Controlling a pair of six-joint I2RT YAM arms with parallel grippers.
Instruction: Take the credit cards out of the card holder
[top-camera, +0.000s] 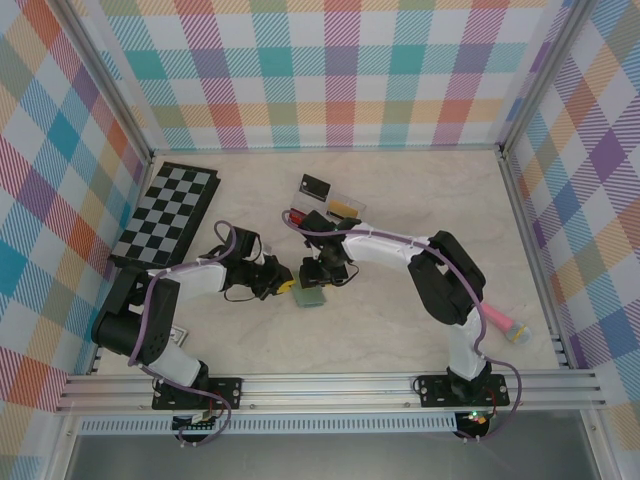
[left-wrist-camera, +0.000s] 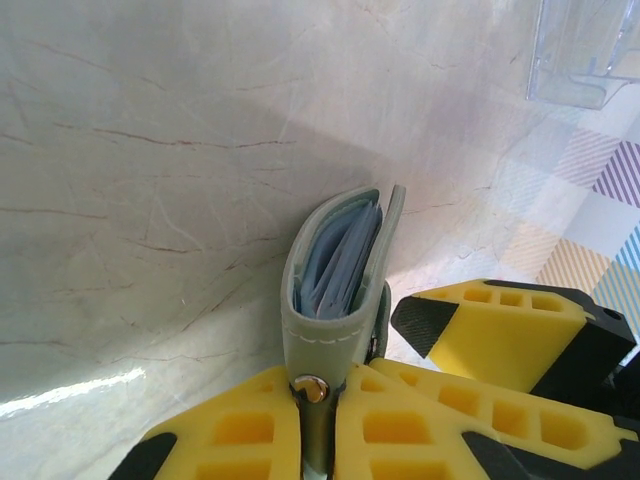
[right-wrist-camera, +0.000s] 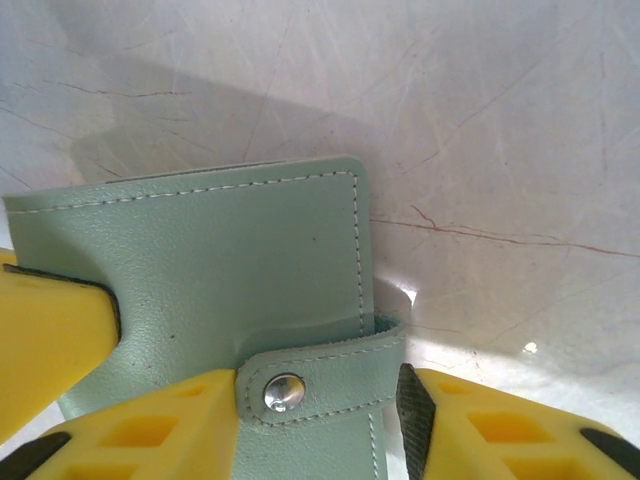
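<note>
The grey-green card holder (top-camera: 309, 296) stands on its edge on the marble table between my two grippers. In the left wrist view its pale blue lining (left-wrist-camera: 340, 262) faces me, and what sits in the slots is hidden. My left gripper (left-wrist-camera: 318, 425) is shut on the holder's lower edge, with a metal snap (left-wrist-camera: 315, 388) between its yellow fingers. In the right wrist view the holder's outer face (right-wrist-camera: 220, 255) is up close. My right gripper (right-wrist-camera: 318, 425) has one finger on each side of the snap strap (right-wrist-camera: 330, 385), and is still partly open. A red piece (top-camera: 297, 214) and a yellow piece (top-camera: 345, 208), perhaps credit cards, lie further back.
A clear plastic tray (top-camera: 340, 200) lies behind the grippers, with a small black card (top-camera: 314, 184) beside it. A folded chessboard (top-camera: 170, 212) lies at the back left. A pink object (top-camera: 505, 322) rests near the right wall. Checked walls close in three sides.
</note>
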